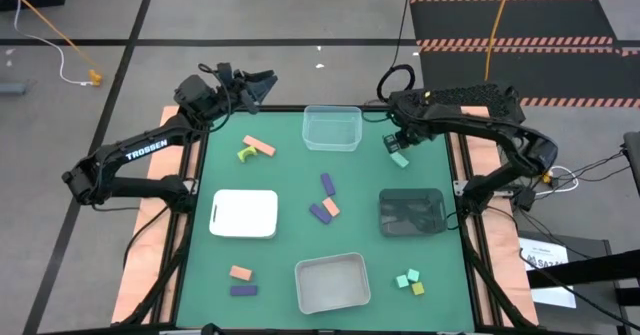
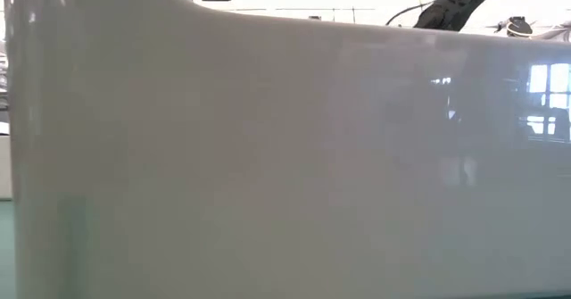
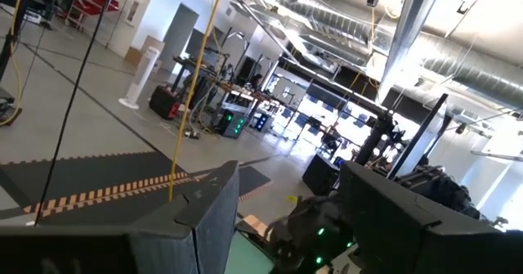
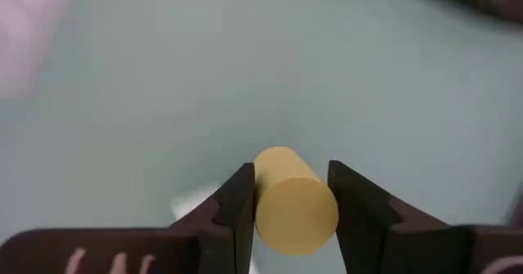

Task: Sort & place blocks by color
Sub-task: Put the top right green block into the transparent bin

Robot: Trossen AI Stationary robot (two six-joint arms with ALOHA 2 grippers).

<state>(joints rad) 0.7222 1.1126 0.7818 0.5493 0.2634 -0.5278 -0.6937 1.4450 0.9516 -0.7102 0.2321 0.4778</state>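
My right gripper (image 1: 394, 141) (image 4: 290, 194) hangs over the table's far right part, shut on a yellow cylinder block (image 4: 288, 199). A mint block (image 1: 400, 160) lies flat just near of it. My left gripper (image 1: 257, 87) (image 3: 286, 188) is open, raised at the far left edge and pointing level into the room. On the green mat lie a salmon bar (image 1: 259, 145), a yellow-green block (image 1: 246, 154), purple bars (image 1: 327, 182) (image 1: 319, 212), a salmon block (image 1: 331, 207), a salmon and purple pair (image 1: 241, 280), and mint and yellow cubes (image 1: 409, 281). My right gripper pinches the yellow cylinder's curved sides (image 4: 263, 194) between its two fingers (image 4: 237, 200), coming from above and pointing down. The cylinder lies along the fingers, its round end facing the wrist camera. Whether its far end touches the mat is hidden by the cylinder itself.
A clear container (image 1: 332, 127) stands at the far middle, a white tray (image 1: 244, 214) at the left, a dark tray (image 1: 410, 212) at the right, and a pale tray (image 1: 332, 281) at the near middle. That pale tray's wall (image 2: 285, 156) fills the low view.
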